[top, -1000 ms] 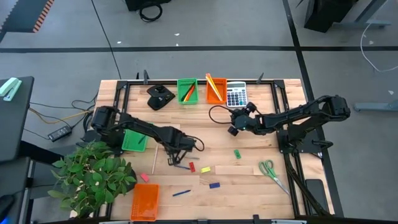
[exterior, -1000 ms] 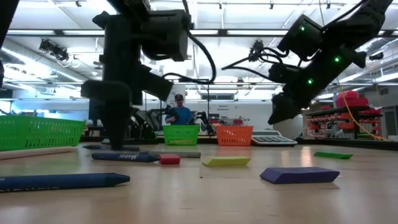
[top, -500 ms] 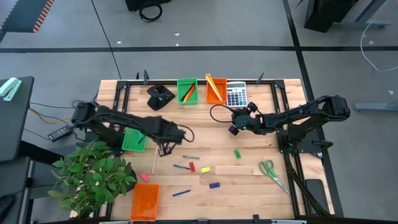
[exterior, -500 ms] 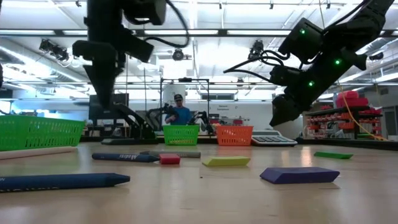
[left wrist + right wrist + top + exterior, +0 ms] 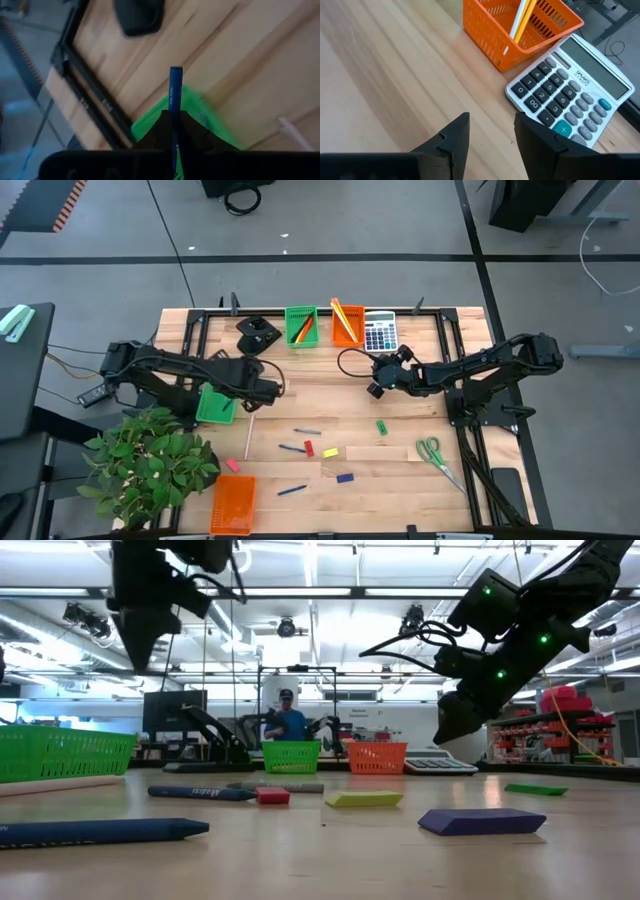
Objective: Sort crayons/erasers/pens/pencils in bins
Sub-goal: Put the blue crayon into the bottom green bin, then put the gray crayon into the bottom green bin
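Pen [image 5: 175, 90] lower end hidden | left fingers [image 5: 165, 125] clamp it | right fingers [image 5: 457, 132] apart

Grey floor [image 5: 330, 275], ceiling strip lights [image 5: 330, 592] — workshop

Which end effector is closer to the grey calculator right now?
Right. The right end effector hangs open just in front of the calculator, which is on the right in its wrist view. The left end effector, shut on a blue pen, is far across the table by the green bin.
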Motion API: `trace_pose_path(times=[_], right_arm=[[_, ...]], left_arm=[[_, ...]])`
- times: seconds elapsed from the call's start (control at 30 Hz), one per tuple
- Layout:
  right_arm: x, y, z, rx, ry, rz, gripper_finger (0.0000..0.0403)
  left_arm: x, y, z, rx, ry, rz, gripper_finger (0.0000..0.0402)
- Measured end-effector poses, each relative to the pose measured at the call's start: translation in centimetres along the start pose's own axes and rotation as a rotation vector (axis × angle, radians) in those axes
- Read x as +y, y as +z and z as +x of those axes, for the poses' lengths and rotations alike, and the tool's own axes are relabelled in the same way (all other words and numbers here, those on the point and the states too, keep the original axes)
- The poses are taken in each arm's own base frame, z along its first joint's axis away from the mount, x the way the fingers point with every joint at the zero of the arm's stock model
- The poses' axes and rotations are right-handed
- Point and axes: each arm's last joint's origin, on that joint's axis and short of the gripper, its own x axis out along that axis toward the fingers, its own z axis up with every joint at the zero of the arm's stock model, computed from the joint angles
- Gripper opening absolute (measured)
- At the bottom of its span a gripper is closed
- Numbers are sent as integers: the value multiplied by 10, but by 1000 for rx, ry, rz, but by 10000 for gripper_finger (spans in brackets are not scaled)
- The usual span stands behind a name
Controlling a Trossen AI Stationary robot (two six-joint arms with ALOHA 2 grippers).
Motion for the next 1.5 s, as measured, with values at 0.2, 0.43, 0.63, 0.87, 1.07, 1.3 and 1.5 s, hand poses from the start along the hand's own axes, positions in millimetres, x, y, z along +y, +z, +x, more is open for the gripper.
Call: trace_pose_path(times=[0.2,0.43,0.63,0.87,1.07,1.3,1.5], right_arm=[[0,-1,0,8,4,8,162],[4,-2,-3,5,24,2,162],[2,-1,-2,0,2,3,162],[-1,2,1,-14,-9,23,162],[1,6,0,-50,13,28,162],[3,11,-1,-59,47,32,162],[7,15,-2,-93,107,59,162]], left_arm=[[2,-6,4,24,30,-76,7],[9,-39,39,110,30,-126,11],[20,-53,35,104,-64,-199,9],[13,-40,16,-72,-288,-226,55],[-17,-7,1,-361,-587,-73,94],[-32,12,-11,-569,-715,-21,112],[-58,20,-5,-566,-802,61,113]])
